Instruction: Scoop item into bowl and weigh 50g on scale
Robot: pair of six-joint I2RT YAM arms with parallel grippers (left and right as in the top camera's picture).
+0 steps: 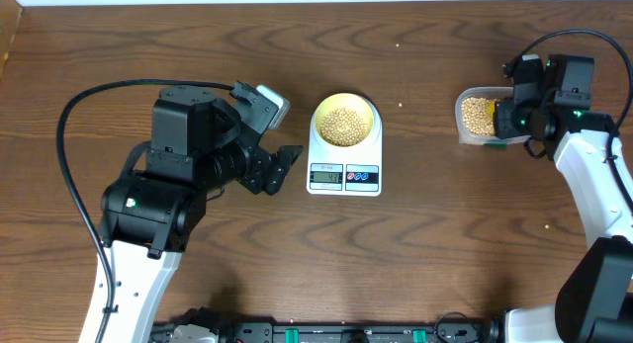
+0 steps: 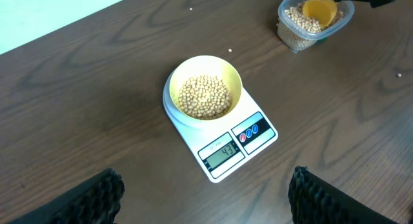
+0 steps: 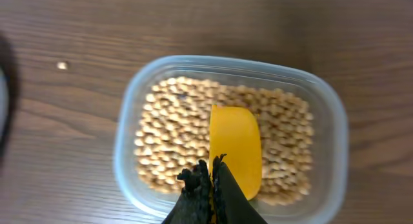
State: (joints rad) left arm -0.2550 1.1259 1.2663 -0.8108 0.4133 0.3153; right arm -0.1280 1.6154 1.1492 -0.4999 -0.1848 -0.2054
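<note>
On one scale (image 2: 264, 139) sits one bowl (image 2: 205, 62); left claw (image 1: 292, 132) gapes empty; right claw (image 3: 211, 179) pinches one scoop (image 3: 235, 143).

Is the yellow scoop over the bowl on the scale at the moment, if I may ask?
No, the scoop lies in the clear tub of beans.

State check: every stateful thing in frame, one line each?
bowl: on the scale, holding beans.
scale: on, display showing digits.
tub: lidless, beans inside.
scoop: in the tub, looks empty.
left end effector: open, empty, beside the scale.
right end effector: shut on the scoop, over the tub.
</note>
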